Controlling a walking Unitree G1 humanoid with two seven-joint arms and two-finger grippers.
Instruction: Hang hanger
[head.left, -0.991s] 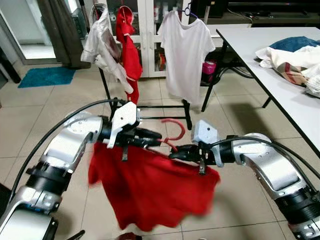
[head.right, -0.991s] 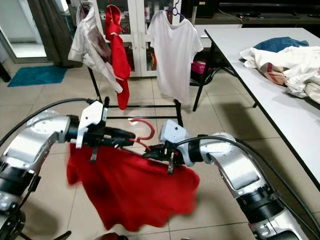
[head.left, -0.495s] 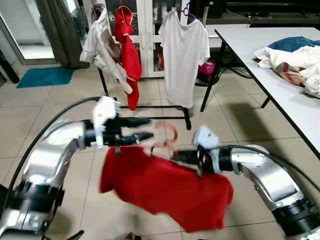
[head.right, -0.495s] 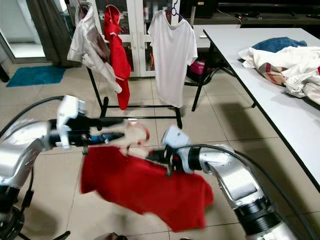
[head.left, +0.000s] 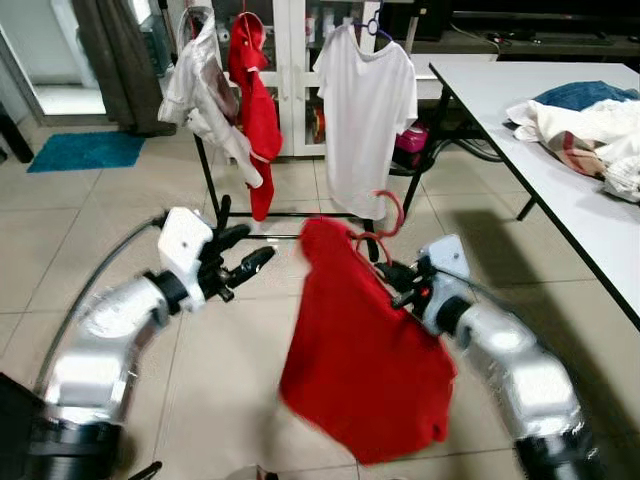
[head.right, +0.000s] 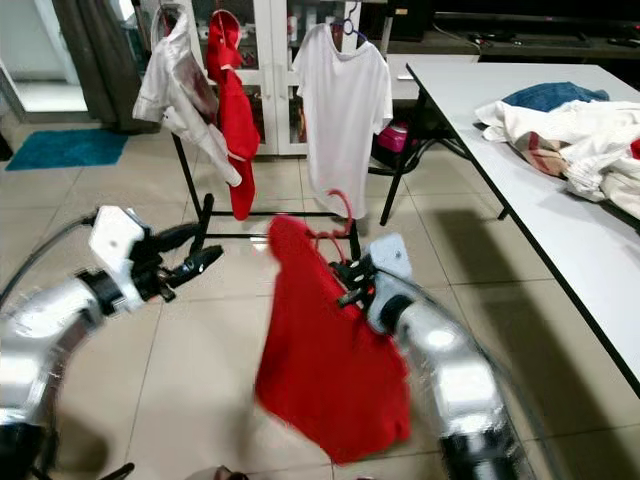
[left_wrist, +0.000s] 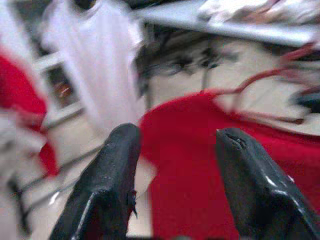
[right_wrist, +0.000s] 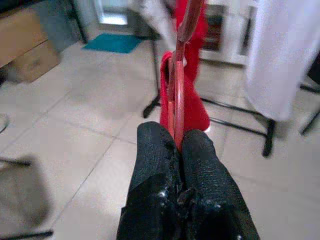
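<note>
Right hand (right_wrist: 176, 145) pinches one red hanger (head.left: 385, 215) carrying one red shirt (head.left: 365, 350); left hand (head.left: 245, 262) spread.

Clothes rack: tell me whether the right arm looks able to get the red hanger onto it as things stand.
Probably yes. The right gripper is shut on the red hanger, hook up, facing the clothes rack. Open floor lies between, and the left gripper is off to the side. The rack looks within arm's length.

The right gripper (right_wrist: 176, 142) clamped a red hanger (right_wrist: 178, 95) between its two black fingers (right_wrist: 152, 165). Beyond hung a red garment (right_wrist: 192, 107), with a white shirt (right_wrist: 285, 55) nearby and a teal mat (right_wrist: 111, 43) on the tiled floor (right_wrist: 80, 125).
</note>
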